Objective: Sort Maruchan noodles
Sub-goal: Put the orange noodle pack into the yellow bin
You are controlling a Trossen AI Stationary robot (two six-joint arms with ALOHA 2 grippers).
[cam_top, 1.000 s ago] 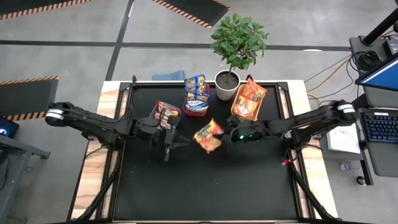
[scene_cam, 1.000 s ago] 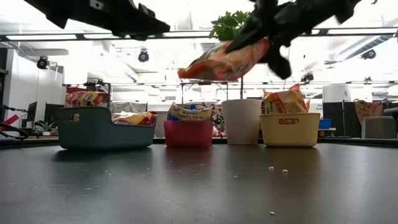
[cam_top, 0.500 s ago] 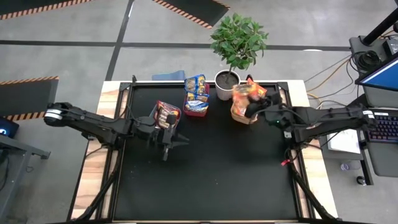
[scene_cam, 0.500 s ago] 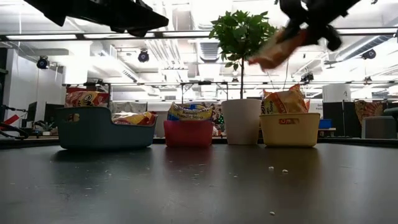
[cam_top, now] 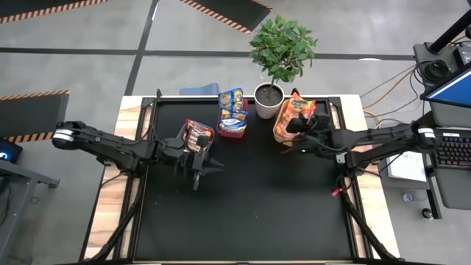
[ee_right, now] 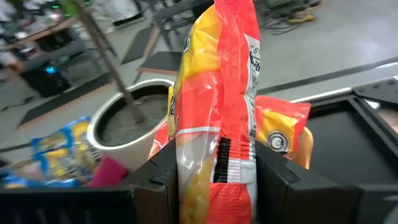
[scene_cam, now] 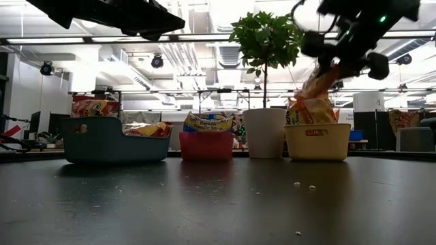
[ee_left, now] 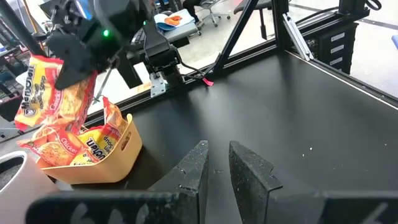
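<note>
My right gripper [cam_top: 298, 122] is shut on an orange-yellow Maruchan noodle packet [ee_right: 214, 93], held above the cream-orange bin [scene_cam: 317, 141] at the far right. That bin holds more orange packets [ee_left: 74, 146]. The teal bin [scene_cam: 112, 141] has red-maroon packets [cam_top: 197, 135]. The red bin [scene_cam: 206, 145] has blue-yellow ones [cam_top: 232, 99]. My left gripper [ee_left: 217, 165] hovers slightly open, with nothing in it, over the table's left middle [cam_top: 199, 171]. My right gripper pinches the packet's two flat faces [ee_right: 199, 168] between its two fingers [ee_right: 277, 177], coming from the table's right and slanting slightly down. The packet stands on edge, lifted clear. In the low view it hangs slanting below the gripper, with its lower end [scene_cam: 308, 92] just over the bin's packets.
A white pot [scene_cam: 266, 133] with a green plant [cam_top: 282, 46] stands between the red bin and the cream-orange bin, close to my right gripper. The black table top [cam_top: 243, 213] shows bare in front of the bins, with a few crumbs [scene_cam: 303, 185].
My right gripper has carried the orange-yellow packet from over the table's middle toward the far right, to above the cream-orange bin. Its wrist has rolled on the way. The packet, lying nearly flat before, now stands on edge and hangs slanting down.
</note>
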